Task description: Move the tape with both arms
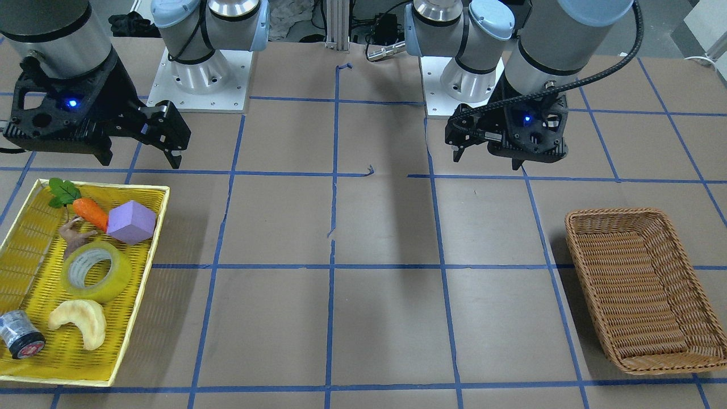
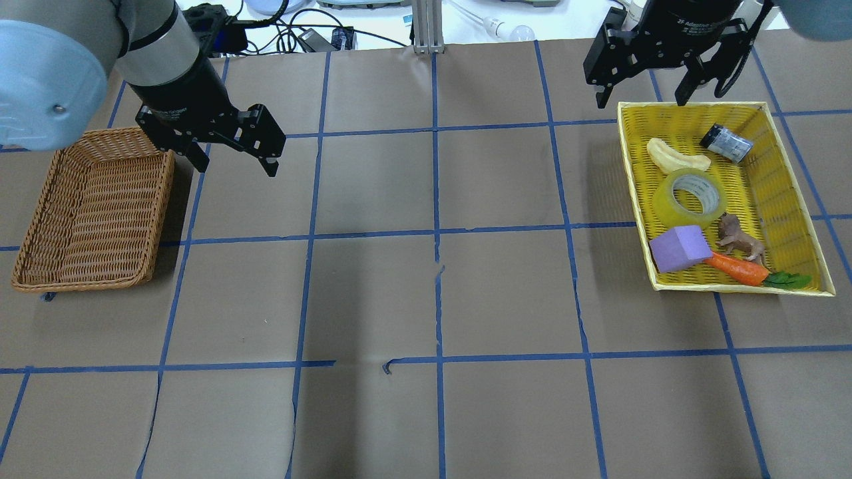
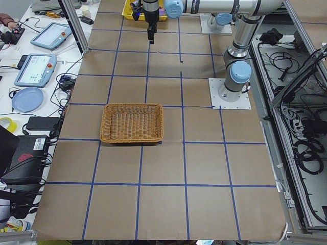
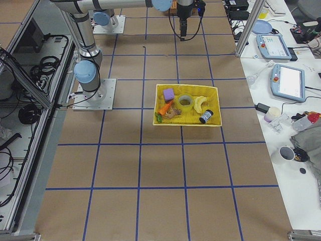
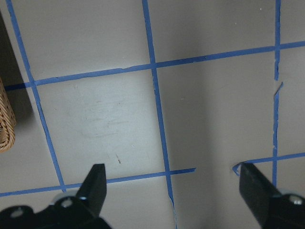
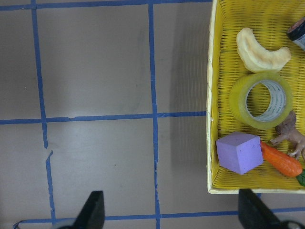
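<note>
The tape [image 1: 96, 271], a yellowish-green roll with a pale core, lies flat in the yellow tray [image 1: 160, 227]. It also shows in the overhead view [image 2: 689, 197], the right wrist view [image 6: 261, 101] and the exterior right view [image 4: 184, 102]. My right gripper [image 2: 640, 101] hangs open and empty, high above the table beside the tray's far corner; in the right wrist view [image 6: 171, 212] the tape lies off to its right. My left gripper [image 2: 236, 166] is open and empty, in the air next to the wicker basket [image 2: 93, 206]; its fingers [image 5: 95, 186] show only bare table between them.
In the tray around the tape lie a pale peeled banana [image 1: 79, 322], a black-lidded jar [image 1: 20, 336], a purple block [image 1: 130, 222], a carrot [image 1: 90, 213] and a small brown animal figure [image 1: 76, 236]. The brown table between tray and basket carries a blue tape grid.
</note>
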